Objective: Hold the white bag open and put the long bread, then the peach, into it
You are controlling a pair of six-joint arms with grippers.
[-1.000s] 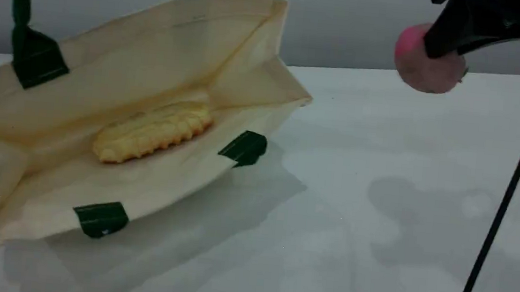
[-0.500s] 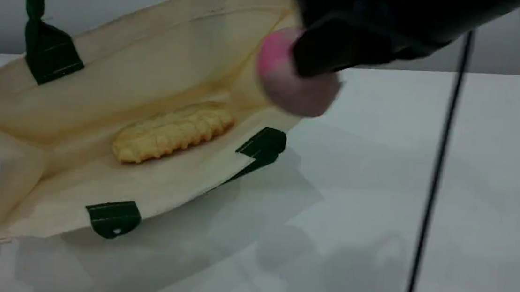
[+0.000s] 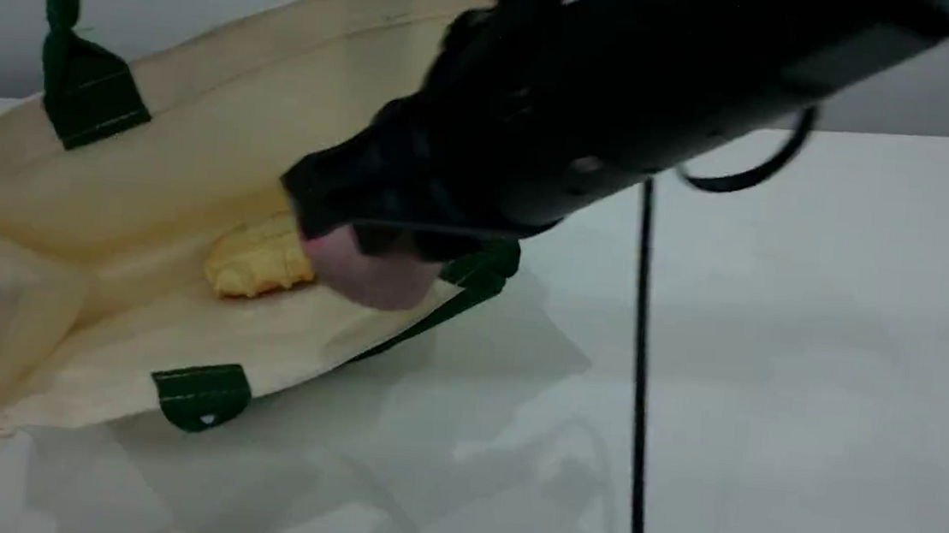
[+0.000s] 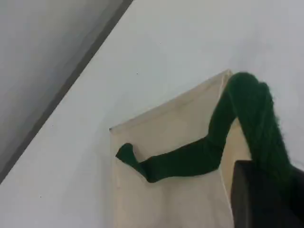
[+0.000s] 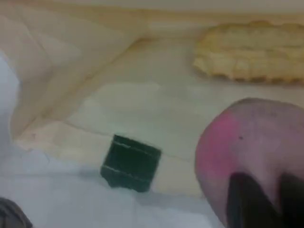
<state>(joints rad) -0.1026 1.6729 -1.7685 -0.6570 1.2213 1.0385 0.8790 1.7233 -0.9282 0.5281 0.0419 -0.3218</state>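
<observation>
Right wrist view shows the right pincer (image 5: 268, 202) pinching the peach (image 5: 251, 147) above the open bag's mouth, the bread (image 5: 251, 57) lying just beyond it, long axis crosswise, while the left pincer (image 4: 266, 199) clamps the handle (image 4: 190, 156).

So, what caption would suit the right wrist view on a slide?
Right gripper holds the peach over the open white bag, near the long bread already inside.

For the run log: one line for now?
left end effector: shut on bag handle | right end effector: shut on peach, at white bag mouth | long bread: inside bag
</observation>
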